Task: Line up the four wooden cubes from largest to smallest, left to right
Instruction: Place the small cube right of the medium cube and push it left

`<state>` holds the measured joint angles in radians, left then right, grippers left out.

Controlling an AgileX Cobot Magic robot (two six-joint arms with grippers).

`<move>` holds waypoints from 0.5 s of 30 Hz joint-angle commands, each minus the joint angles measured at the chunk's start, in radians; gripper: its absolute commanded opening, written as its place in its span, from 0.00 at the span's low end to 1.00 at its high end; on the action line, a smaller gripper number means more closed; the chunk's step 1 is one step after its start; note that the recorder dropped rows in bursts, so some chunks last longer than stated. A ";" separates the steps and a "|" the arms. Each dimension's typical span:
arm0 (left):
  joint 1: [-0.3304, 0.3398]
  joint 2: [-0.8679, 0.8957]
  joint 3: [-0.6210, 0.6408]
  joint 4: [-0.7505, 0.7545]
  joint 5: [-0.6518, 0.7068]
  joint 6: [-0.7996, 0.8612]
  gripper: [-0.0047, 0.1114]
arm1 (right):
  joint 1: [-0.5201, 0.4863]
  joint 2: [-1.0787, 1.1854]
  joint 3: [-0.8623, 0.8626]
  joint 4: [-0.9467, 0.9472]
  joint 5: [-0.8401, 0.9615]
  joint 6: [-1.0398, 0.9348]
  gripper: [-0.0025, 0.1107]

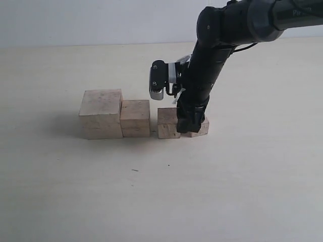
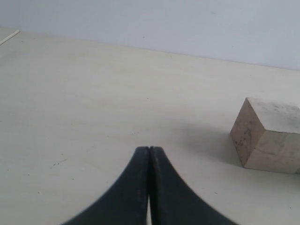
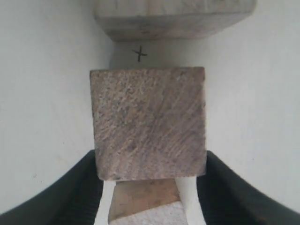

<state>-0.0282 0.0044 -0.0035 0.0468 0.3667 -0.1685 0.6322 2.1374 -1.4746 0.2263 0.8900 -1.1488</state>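
Four pale wooden cubes stand in a row on the table: the largest cube (image 1: 101,113) at the left, then the second cube (image 1: 135,118), the third cube (image 1: 168,122) and the smallest cube (image 1: 202,128). My right gripper (image 1: 190,124) comes down from above and hides part of the smallest cube. In the right wrist view it (image 3: 151,164) is closed on the third cube (image 3: 143,197), bare table showing on both sides; the second cube (image 3: 147,124) lies just beyond. My left gripper (image 2: 149,149) is shut on nothing, with the largest cube (image 2: 267,136) off to its side.
The pale table (image 1: 161,201) stretches wide in front of and behind the row. A small pen cross (image 3: 139,54) marks the table between the third cube and the second cube (image 3: 173,18). The right arm (image 1: 217,45) leans in from the upper right.
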 commanded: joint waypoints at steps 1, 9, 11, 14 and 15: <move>-0.006 -0.004 0.004 -0.005 -0.010 0.003 0.04 | -0.003 0.060 0.001 -0.044 -0.012 -0.028 0.02; -0.006 -0.004 0.004 -0.005 -0.010 0.003 0.04 | -0.003 0.079 0.001 0.029 -0.122 -0.026 0.02; -0.006 -0.004 0.004 -0.005 -0.010 0.003 0.04 | -0.003 0.079 0.001 0.029 -0.130 -0.026 0.02; -0.006 -0.004 0.004 -0.005 -0.010 0.003 0.04 | -0.003 0.080 0.001 0.045 -0.137 -0.026 0.02; -0.006 -0.004 0.004 -0.005 -0.010 0.003 0.04 | -0.003 0.080 0.001 0.057 -0.137 -0.028 0.02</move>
<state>-0.0282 0.0044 -0.0035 0.0468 0.3667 -0.1685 0.6322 2.1822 -1.4872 0.2885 0.8039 -1.1674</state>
